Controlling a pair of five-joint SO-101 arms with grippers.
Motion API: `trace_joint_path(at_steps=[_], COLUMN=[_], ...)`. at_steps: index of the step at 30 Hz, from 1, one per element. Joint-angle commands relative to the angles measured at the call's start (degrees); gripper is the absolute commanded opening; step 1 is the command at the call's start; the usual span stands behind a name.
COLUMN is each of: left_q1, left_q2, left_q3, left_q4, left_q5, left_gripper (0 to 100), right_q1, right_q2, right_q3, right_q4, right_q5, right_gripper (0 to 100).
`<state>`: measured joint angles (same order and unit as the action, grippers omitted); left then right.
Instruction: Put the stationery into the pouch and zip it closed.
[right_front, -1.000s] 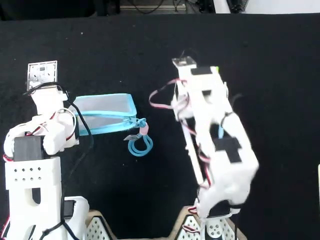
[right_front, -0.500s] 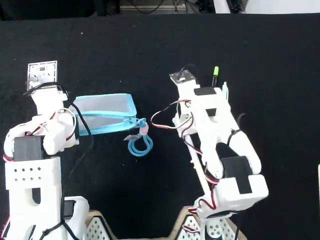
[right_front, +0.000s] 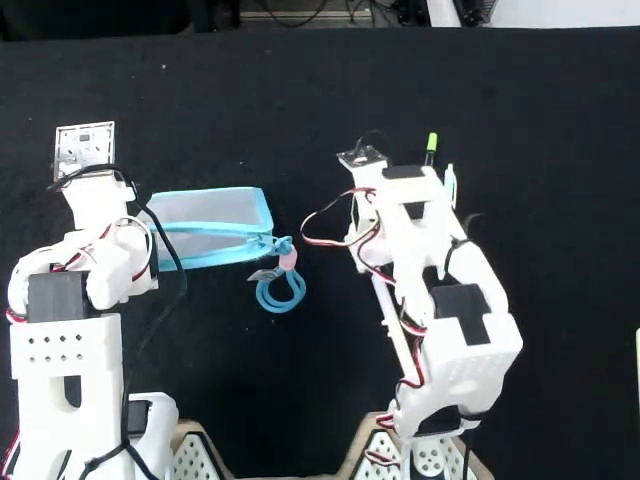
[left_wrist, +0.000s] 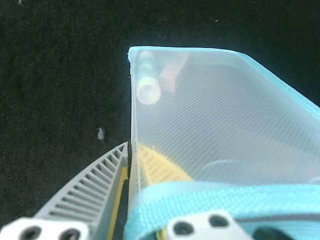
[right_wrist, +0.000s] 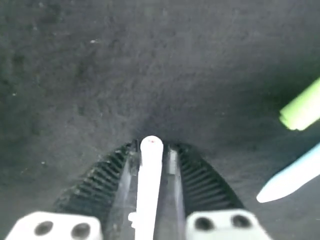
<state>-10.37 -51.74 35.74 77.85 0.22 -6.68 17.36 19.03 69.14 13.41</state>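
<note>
The left pincer (left_wrist: 131, 150) was clamped on an edge of the translucent mesh pouch with light-blue trim (left_wrist: 210, 125), which it held up over the black tabletop (right_front: 560, 120) toward nine o'clock in the high view. The right pincer (right_wrist: 151, 147) was closing around a slim white pen (right_wrist: 150, 175). Beyond it, toward one o'clock, lay a green marker (right_front: 431, 144) and a pale-blue pen (right_wrist: 290, 175).

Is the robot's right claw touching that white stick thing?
Not yet touching. In the right wrist view, the right gripper has both fingers still closing around the white pen, with a small gap on either side.
</note>
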Motion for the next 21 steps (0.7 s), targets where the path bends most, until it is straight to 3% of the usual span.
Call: trace_joint_path(at_steps=[1,9,13,21], left_q1=[-0.66,-0.66,-0.66,-0.66], left_q2=[0.00,0.00,0.00,0.00], left_q3=[-0.31,-0.31,-0.31,-0.31], left_q4=[-0.44,-0.44,-0.44,-0.44], left_q5=[0.62,0.62,0.62,0.62], left_gripper=[3,3,3,3], right_q1=[-1.05,-1.05,-1.14,-1.14], right_q2=[-4.62,-31.16,-45.49,-71.87], right_q3=[-1.54,-1.80,-1.54,-1.45], right_q4=[2.02,14.07,15.38,10.37], right_q5=[0.53,0.44,-0.09,-13.19], right_gripper=[1.1,1.0,1.1,1.1])
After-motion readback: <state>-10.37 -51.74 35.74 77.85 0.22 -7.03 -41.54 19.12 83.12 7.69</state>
